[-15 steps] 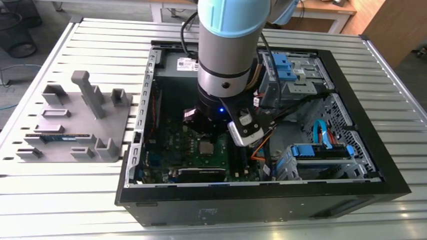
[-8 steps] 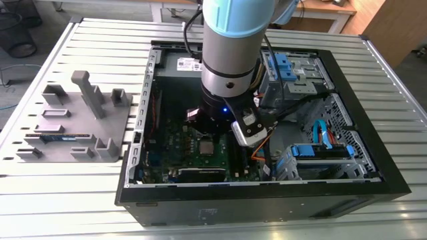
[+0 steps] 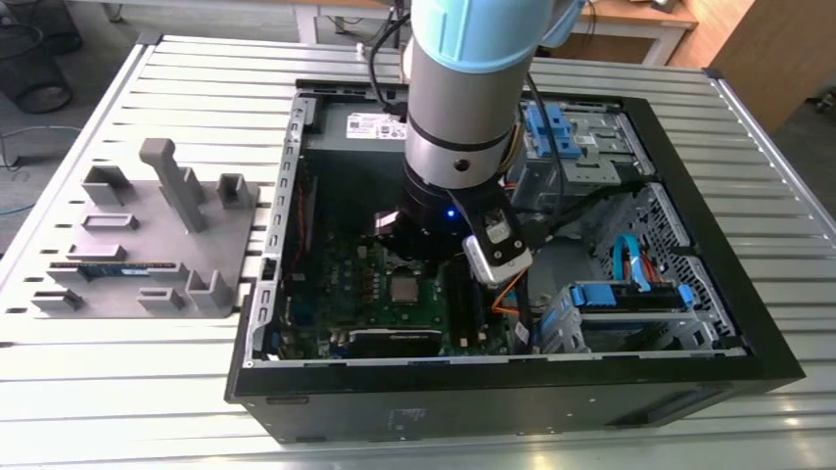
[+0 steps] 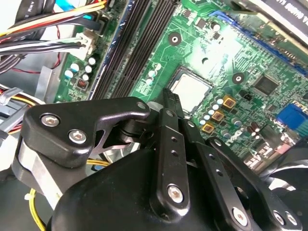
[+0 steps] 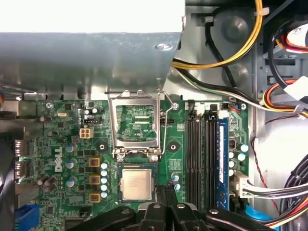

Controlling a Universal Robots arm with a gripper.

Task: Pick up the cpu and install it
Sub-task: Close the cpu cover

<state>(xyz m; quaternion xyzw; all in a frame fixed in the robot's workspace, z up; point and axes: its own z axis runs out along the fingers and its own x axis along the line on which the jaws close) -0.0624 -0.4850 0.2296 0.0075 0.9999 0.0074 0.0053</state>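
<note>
the cpu (image 5: 136, 184) is sitting flat in its socket (image 5: 137, 163) around the middle of the green motherboard (image 5: 62, 130), shiny silver top facing up. the hinged metal frame (image 5: 134, 124) is flipped open, hinged at the socket edge away from the gripper, so nothing covers the chip.

the gripper (image 5: 166, 191) hangs just above the board, and in the first wrist view its black tips sit right by the cpu edge nearest the memory slots (image 5: 201, 144). the fingers (image 4: 168, 139) look drawn together, narrow, with nothing between them. i can't tell whether the tips actually touch the chip or hover just over it; that bit is hard to judge in both wrist views.

in the exterior view the arm (image 3: 464, 98) comes straight down into the open pc case (image 3: 523, 397), which lies on its side on the slatted metal table (image 3: 196, 78). a bundle of yellow, black and red cables (image 5: 231, 57) runs along the case edge past the memory slots.

outside the case, toward the exterior view's left, a grey fixture tray (image 3: 222, 235) lies on the table with a memory stick (image 3: 117, 266) lying in it, well apart from the gripper.
</note>
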